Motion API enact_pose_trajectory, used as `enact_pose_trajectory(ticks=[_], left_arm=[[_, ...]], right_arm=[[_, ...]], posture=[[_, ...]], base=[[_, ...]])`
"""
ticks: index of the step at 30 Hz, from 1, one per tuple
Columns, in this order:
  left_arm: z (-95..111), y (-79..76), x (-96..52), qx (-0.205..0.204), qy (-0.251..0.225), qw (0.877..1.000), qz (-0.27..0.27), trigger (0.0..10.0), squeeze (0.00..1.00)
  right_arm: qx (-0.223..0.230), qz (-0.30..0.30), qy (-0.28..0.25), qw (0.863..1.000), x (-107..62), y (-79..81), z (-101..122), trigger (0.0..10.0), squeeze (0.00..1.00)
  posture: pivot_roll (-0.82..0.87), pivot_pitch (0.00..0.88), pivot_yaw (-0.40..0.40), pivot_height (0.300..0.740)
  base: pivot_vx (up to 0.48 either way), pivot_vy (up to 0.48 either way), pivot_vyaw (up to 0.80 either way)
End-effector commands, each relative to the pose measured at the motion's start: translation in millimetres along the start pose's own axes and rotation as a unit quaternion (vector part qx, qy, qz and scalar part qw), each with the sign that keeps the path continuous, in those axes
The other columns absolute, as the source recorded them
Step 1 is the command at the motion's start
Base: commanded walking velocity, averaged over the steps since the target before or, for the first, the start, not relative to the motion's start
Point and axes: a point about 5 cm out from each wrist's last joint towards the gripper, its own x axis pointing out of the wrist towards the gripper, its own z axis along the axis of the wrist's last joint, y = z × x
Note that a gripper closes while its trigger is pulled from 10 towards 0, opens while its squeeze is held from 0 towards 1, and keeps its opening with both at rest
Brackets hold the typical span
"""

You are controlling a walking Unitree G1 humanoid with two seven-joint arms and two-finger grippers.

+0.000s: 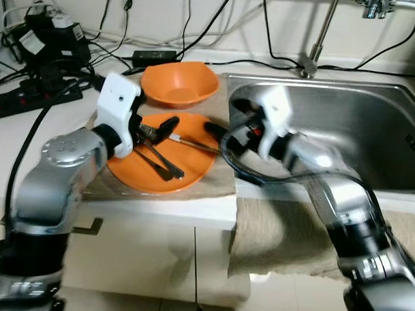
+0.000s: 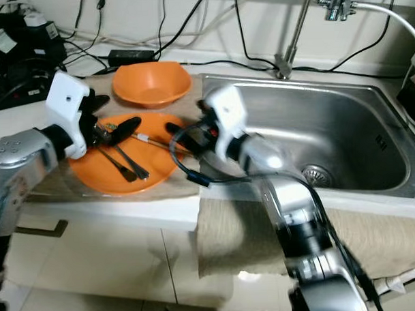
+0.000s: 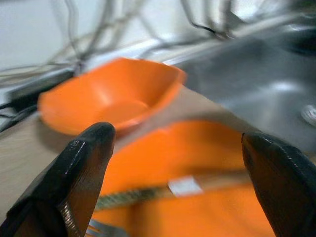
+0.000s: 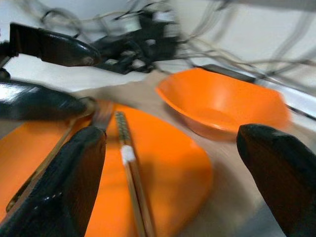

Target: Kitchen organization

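The left gripper (image 1: 155,130) hovers over the near left part of the orange plate (image 1: 194,166), its two black fingers (image 3: 81,173) spread wide apart with nothing between them. From the other side the right gripper (image 1: 217,132) reaches in at the plate's right rim, its fingers (image 4: 74,182) likewise held wide and empty. The plate lies on a beige mat (image 1: 219,186) on the worktop (image 1: 30,141) and holds a dark spoon and fork lying side by side and a pair of chopsticks (image 4: 132,182) with a white band, resting across the plate between the two grippers. Just behind the plate, apart from it, stands an orange bowl (image 1: 179,83), empty inside. To the right of the mat is the steel sink (image 2: 343,137), with a cloth (image 2: 374,238) draped over its front edge.
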Motion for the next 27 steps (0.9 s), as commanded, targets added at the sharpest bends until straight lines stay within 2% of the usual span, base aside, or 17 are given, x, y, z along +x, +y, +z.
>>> enact_pose_trajectory(ticks=[1,3,4,7,10,11,13,16,23,27], left_arm=[[5,2.0,-8.6,0.028,-0.007,0.999,-0.022,10.0,0.00],[3,5.7,-18.1,0.044,-0.003,0.998,-0.035,10.0,0.00],[3,5.7,-18.1,0.044,-0.003,0.998,-0.035,10.0,0.00],[-6,10.6,-35.8,0.033,0.012,0.998,-0.051,10.0,0.00],[-8,10.3,-45.0,0.022,0.013,0.998,-0.061,10.0,0.00],[-8,8.2,-46.9,0.017,0.011,0.997,-0.071,10.0,0.00],[-8,3.6,-50.1,0.010,0.008,0.996,-0.093,10.0,0.00],[-7,-1.0,-51.3,0.008,0.004,0.994,-0.113,10.0,0.00],[-5,-8.6,-50.2,0.001,-0.002,0.989,-0.149,10.0,0.00],[-4,-9.7,-47.6,0.004,-0.004,0.989,-0.149,10.0,0.00]], right_arm=[[-0.015,0.033,0.038,0.999,5.6,-0.5,-6,10.0,1.00],[-0.030,0.072,0.061,0.995,9.1,-0.6,-3,10.0,1.00],[-0.030,0.072,0.061,0.995,9.1,-0.6,-3,10.0,1.00],[-0.051,0.118,0.090,0.988,11.3,-2.9,1,10.0,1.00],[-0.068,0.132,0.117,0.982,16.3,-5.7,-2,10.0,1.00],[-0.071,0.129,0.124,0.981,18.8,-6.6,-3,10.0,0.62],[-0.071,0.123,0.134,0.981,25.5,-8.6,-5,10.0,0.00],[-0.069,0.121,0.145,0.980,32.4,-7.9,-10,10.0,0.00],[-0.026,0.139,0.171,0.975,45.8,2.5,-27,10.0,0.00],[0.017,0.118,0.173,0.978,52.3,2.6,-32,10.0,0.00]], posture=[[-0.06,0.000,-0.028,0.740],[-0.05,0.000,-0.032,0.740],[-0.05,0.000,-0.032,0.740],[-0.04,0.000,-0.055,0.740],[-0.03,0.000,-0.062,0.740],[-0.03,0.000,-0.062,0.740],[-0.02,0.000,-0.068,0.740],[-0.03,0.000,-0.060,0.740],[-0.03,0.000,-0.048,0.740],[-0.03,0.000,-0.046,0.740]], base=[[0.000,0.000,0.00],[0.000,0.000,0.00],[0.000,0.000,0.00],[0.000,0.000,0.00],[0.000,0.000,0.00],[0.000,0.000,0.00],[0.000,0.000,0.00],[0.000,0.000,0.00],[0.000,0.000,0.00],[0.000,0.000,0.00]])
